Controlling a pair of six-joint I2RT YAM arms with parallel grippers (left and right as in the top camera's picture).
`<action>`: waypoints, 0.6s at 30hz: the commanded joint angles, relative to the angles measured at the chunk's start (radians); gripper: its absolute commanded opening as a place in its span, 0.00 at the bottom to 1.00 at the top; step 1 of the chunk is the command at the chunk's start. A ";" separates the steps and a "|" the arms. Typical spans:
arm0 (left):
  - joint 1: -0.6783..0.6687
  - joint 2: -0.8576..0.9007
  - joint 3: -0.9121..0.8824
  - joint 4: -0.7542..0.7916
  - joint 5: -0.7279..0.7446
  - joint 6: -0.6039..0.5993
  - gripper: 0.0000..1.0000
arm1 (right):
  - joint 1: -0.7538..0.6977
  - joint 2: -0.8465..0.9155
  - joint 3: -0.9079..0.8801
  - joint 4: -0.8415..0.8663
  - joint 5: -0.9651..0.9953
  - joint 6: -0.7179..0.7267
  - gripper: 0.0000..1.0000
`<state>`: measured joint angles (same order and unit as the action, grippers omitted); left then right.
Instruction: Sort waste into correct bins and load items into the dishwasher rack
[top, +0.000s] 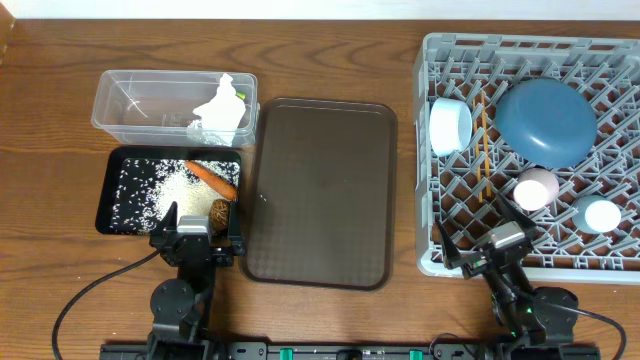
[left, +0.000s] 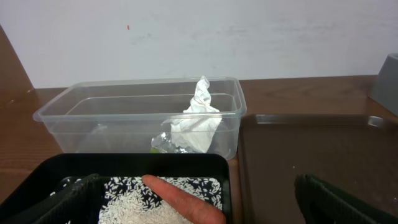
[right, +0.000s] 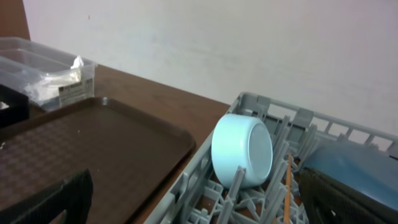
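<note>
Both my left fingers (top: 200, 220) and right fingers (top: 487, 233) spread, empty; white bowl (top: 450, 125) rests on edge, far-left in the dishwasher rack (top: 424, 200): glazed, likely slippery and fragile, so grip its rim.

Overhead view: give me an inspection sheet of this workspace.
Surface: brown wooden table.
Job's things: clear rectangular plastic tub holds white crumpled paper; shallow black tray holds white rice grains, orange carrot stick, brown food lump; large grey plastic rack holds dark-blue round bowl, white bowl, pink cup, light-blue cup, wooden chopsticks.
Clutter: flat brown serving tray between bins and rack.
Grippers: left gripper open at the black tray's near edge; right gripper open at the rack's near edge; neither holds anything.
Cables: black cables loop from both arm bases.
Surroundings: plain white wall.
</note>
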<state>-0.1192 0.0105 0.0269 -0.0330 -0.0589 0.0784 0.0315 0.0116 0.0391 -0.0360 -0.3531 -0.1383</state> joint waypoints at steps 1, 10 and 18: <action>0.005 -0.005 -0.023 -0.033 -0.008 -0.005 0.98 | 0.008 -0.007 -0.034 0.018 -0.018 0.010 0.99; 0.005 -0.005 -0.023 -0.033 -0.009 -0.005 0.98 | 0.008 -0.006 -0.034 -0.008 -0.018 0.010 0.99; 0.005 -0.005 -0.023 -0.033 -0.009 -0.005 0.98 | 0.008 -0.006 -0.034 -0.008 -0.018 0.010 0.99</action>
<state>-0.1192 0.0105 0.0269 -0.0330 -0.0589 0.0784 0.0315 0.0116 0.0071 -0.0399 -0.3641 -0.1383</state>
